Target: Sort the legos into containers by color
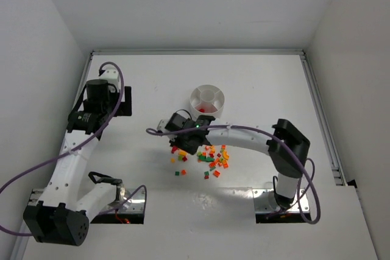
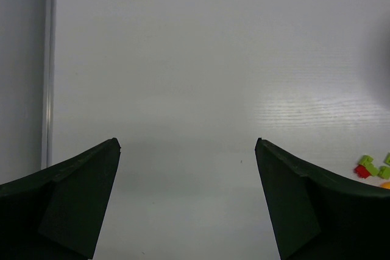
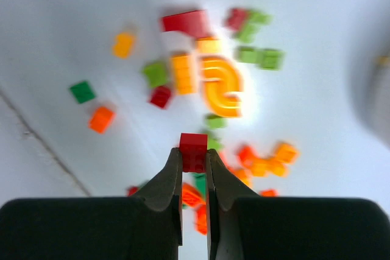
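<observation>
A pile of tiny red, orange, yellow and green legos lies on the white table in front of the round white divided dish, which has red bricks in its near compartment. My right gripper hangs over the pile's left edge. In the right wrist view it is shut on a small red lego, held above the scattered bricks. My left gripper is open and empty over bare table at the left, also in the top view. A few bricks show at its view's right edge.
The table is boxed in by white walls with a metal rail along the right edge and the left edge. Black mounting plates sit at the arm bases near the front edge.
</observation>
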Robot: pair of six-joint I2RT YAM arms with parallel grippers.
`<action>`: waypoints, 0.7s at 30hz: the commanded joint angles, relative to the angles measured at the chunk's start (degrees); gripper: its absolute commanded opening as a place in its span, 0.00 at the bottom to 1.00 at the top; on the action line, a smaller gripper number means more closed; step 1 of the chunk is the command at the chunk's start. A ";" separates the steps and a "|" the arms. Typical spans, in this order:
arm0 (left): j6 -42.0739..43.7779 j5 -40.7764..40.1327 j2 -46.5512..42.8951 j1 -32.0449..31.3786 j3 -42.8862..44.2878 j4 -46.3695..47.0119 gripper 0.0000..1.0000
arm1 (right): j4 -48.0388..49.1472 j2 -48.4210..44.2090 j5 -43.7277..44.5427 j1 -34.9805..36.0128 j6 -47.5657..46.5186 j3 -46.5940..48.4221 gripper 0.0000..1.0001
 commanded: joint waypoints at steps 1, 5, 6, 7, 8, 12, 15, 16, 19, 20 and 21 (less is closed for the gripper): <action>0.55 5.01 3.45 0.78 2.89 0.75 1.00 | 1.65 -6.12 4.44 -3.57 -6.55 -1.09 0.00; 1.27 9.16 3.46 0.78 4.74 0.75 1.00 | 3.85 -10.61 4.44 -6.04 -10.95 -2.43 0.00; 1.27 9.69 3.98 0.78 4.74 0.75 1.00 | 3.86 -11.39 4.44 -6.74 -11.83 -1.82 0.00; 1.27 9.69 4.77 0.78 5.44 0.75 1.00 | 3.86 -11.40 4.44 -8.05 -12.62 -1.29 0.00; 1.27 9.69 5.47 0.78 6.14 0.75 1.00 | 4.38 -11.40 4.44 -8.67 -14.10 -0.76 0.00; 0.21 10.92 8.73 0.78 8.43 -1.00 1.00 | 1.94 -9.65 4.97 -12.63 -15.88 3.97 0.00; 0.21 12.15 9.26 0.78 8.43 -1.01 1.00 | 1.40 -8.77 4.35 -16.05 -15.88 5.83 0.00; 0.21 12.15 9.26 0.78 8.43 -1.01 1.00 | 0.88 -8.07 4.35 -16.67 -15.88 6.62 0.00; 0.21 11.54 9.78 0.78 8.96 -1.01 1.00 | 1.40 -6.75 4.88 -18.95 -15.35 7.24 0.00; 0.21 11.54 9.79 0.78 8.96 -1.01 1.00 | 1.40 -6.13 4.27 -18.96 -14.83 8.89 0.00; 0.21 11.54 9.79 0.78 8.96 -1.01 1.00 | 0.27 -5.52 3.74 -19.83 -13.95 9.61 0.00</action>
